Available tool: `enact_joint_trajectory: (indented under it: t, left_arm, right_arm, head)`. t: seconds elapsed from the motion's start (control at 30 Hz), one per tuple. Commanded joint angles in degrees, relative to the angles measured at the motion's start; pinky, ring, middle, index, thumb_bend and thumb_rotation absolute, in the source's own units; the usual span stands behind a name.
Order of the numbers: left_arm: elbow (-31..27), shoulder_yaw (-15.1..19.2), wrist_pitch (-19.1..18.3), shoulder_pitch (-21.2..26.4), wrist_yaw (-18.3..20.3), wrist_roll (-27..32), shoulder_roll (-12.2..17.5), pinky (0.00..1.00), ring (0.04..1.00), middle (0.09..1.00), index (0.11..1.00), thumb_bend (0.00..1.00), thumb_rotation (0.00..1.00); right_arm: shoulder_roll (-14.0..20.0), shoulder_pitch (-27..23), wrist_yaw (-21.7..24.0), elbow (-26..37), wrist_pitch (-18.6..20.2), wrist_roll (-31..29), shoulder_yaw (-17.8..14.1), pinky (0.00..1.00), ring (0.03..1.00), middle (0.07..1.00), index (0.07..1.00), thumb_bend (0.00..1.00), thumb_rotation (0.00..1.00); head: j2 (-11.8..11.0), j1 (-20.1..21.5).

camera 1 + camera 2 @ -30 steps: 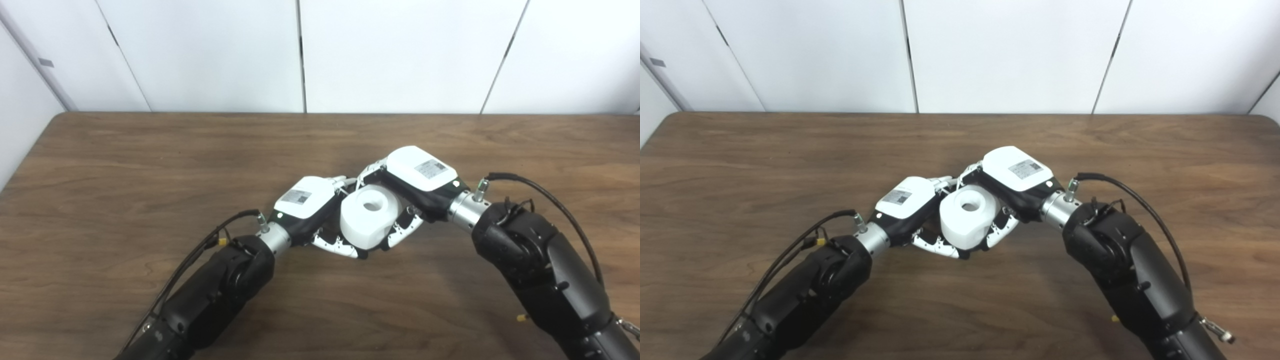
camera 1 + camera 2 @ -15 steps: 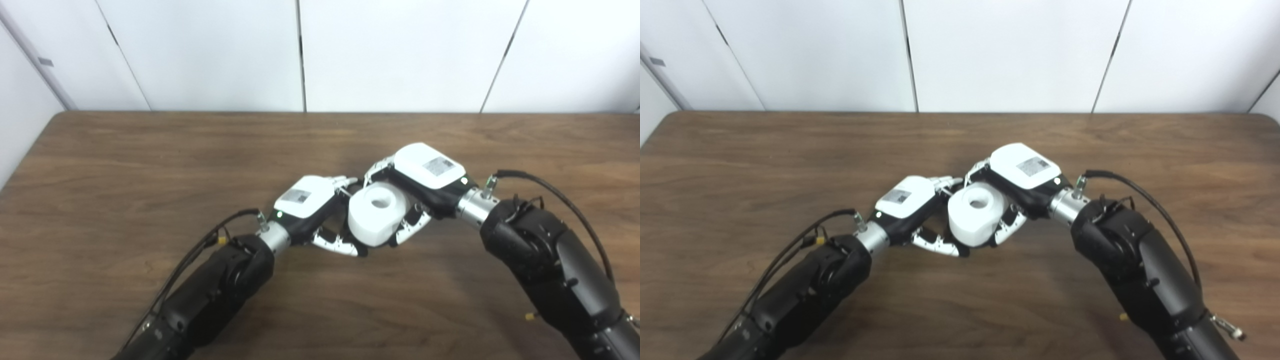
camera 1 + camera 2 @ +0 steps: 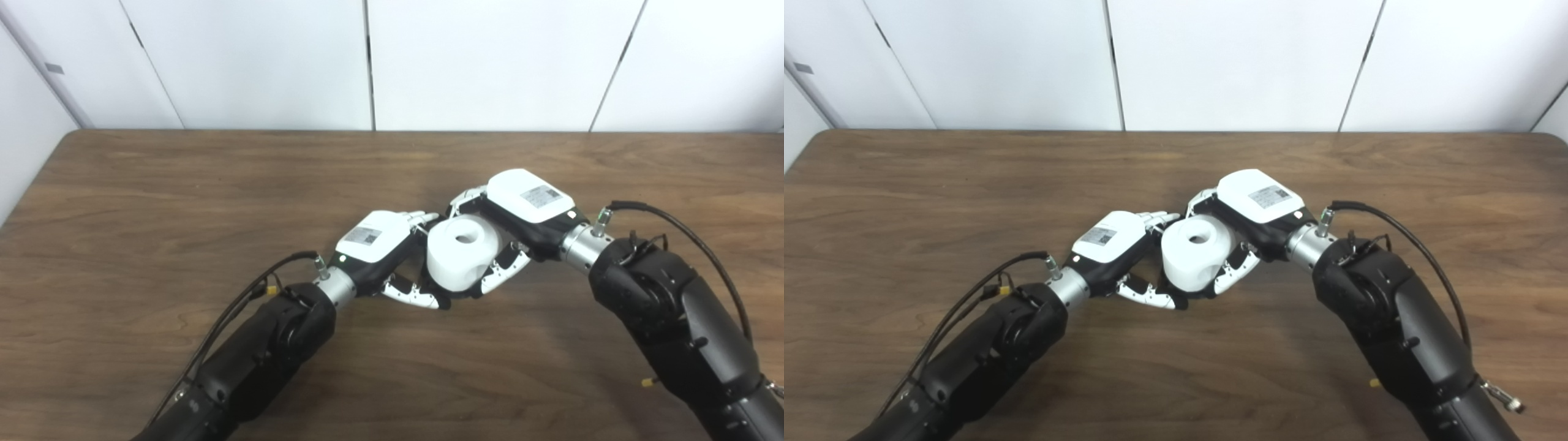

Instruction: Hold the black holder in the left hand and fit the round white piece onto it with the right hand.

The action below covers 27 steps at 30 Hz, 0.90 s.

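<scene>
Table (image 3: 153, 202): you see dark wood-grain, smooth with a low sheen. Round white piece (image 3: 460, 252): matt white, plastic-looking. Your left hand (image 3: 383, 248) and right hand (image 3: 520, 211): glossy white shells over black; wrists bare metal.

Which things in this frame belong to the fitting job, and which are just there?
In the job:
- round white piece
- right robot hand, shut on it
- left robot hand, beneath; black holder mostly hidden

Not in the job:
- wooden table
- white wall panels

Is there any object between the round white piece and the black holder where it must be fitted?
No separate object shows. The round white plastic piece sits between the left robot hand and the right robot hand; the black holder is mostly hidden beneath it.
</scene>
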<state>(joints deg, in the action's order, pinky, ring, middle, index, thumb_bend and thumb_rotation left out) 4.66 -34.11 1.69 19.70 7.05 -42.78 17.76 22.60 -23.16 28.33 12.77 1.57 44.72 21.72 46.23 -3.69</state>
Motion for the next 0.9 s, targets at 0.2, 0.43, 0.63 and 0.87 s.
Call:
enact_joint_trajectory:
  t: [0.2, 0.43, 0.63, 0.87]
  left_arm:
    - [2.0, -2.8, -0.2, -3.1, 5.7, -1.6, 0.9, 0.88, 0.916, 0.915, 0.484, 0.52, 0.07]
    - [2.3, -2.8, 0.1, -3.0, 5.3, -1.6, 0.9, 0.88, 0.915, 0.913, 0.484, 0.52, 0.07]
    - [2.4, -2.7, 0.3, -3.0, 5.3, -1.5, 0.9, 0.88, 0.913, 0.910, 0.484, 0.52, 0.07]
    - [2.0, -2.7, -0.2, -3.0, 5.9, -1.5, 1.1, 0.89, 0.918, 0.911, 0.484, 0.52, 0.07]
  right_arm:
    - [0.6, -0.1, 0.1, 0.8, 0.2, 1.1, -0.5, 0.76, 0.753, 0.769, 0.885, 0.87, 0.24]
    - [0.3, -0.1, -0.1, 0.8, 0.1, 0.6, -0.9, 0.76, 0.772, 0.812, 0.995, 0.89, 0.25]
    - [0.1, 0.0, -0.1, 1.1, -0.2, 0.3, -1.5, 0.76, 0.770, 0.810, 1.000, 0.89, 0.26]
    - [0.1, -0.2, 0.0, 1.7, 0.1, 0.1, -2.0, 0.76, 0.823, 0.885, 0.999, 0.94, 0.29]
  head:
    - [0.2, -0.2]
    - [0.2, -0.3]
    - [0.4, -0.2]
    - [0.6, -0.3]
